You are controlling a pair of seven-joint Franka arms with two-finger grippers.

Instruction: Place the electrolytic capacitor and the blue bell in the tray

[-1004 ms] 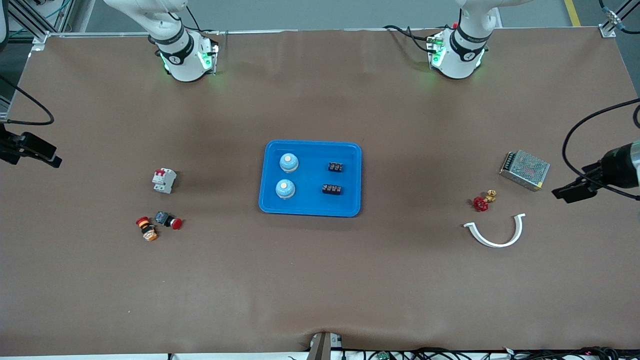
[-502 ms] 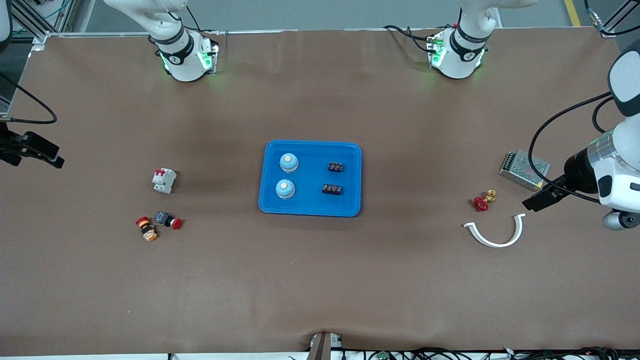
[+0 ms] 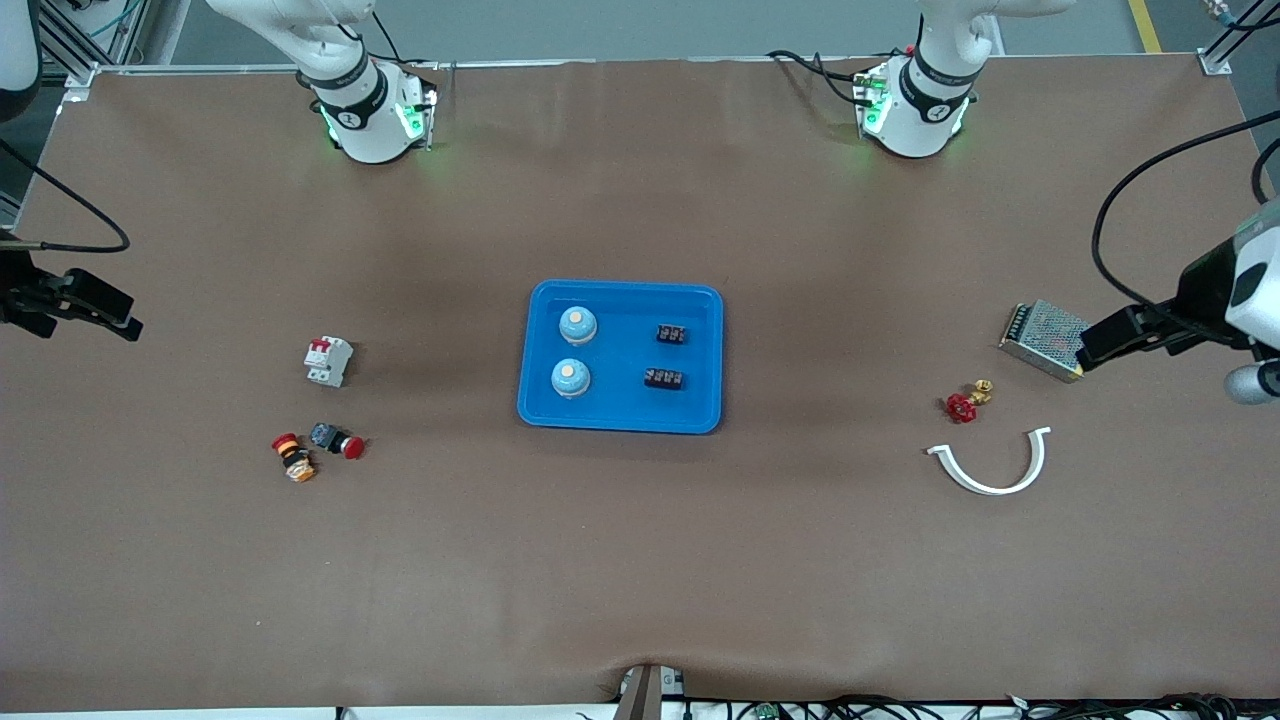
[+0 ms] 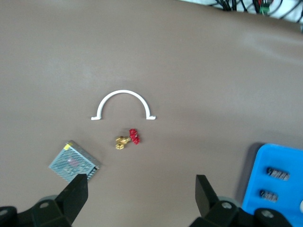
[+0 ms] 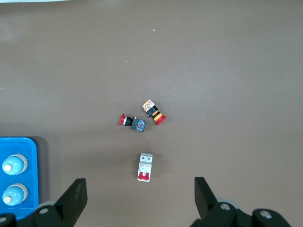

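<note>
We find the tray point(image 3: 620, 357) at the table's point(image 3: 640, 560) centre holding two blue bells point(image 3: 577, 324) and two black components point(image 3: 664, 378). Left end effector point(image 4: 142, 189) and right end effector point(image 5: 139, 191) hang spread wide, empty, over their table ends.

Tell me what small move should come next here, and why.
Probably none beyond parking both arms. The tray already holds two blue bells and two small black parts. The left gripper hangs open over the metal power supply and the right gripper open at the right arm's end; neither holds anything.
</note>
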